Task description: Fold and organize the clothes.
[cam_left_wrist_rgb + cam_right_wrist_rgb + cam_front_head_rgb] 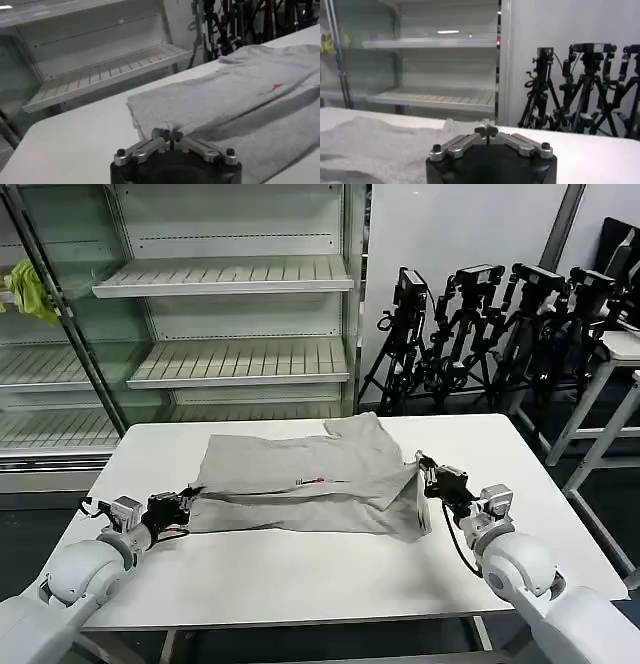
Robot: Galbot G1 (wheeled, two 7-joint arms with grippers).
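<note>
Both end effectors, left (190, 500) and right (421, 471), pinch the T-shirt's (300, 479) edges.

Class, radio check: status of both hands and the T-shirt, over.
Left hand shut on T-shirt near-left edge. Right hand shut on its right edge. Shirt partly folded, held edges lifted off white table. Nothing in the way.

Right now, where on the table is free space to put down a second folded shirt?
The near strip of the white table, between the T-shirt and the front edge, is bare. So is the far right corner toward the tripods. The middle is crowded: left gripper and right gripper each pinch the shirt.
</note>
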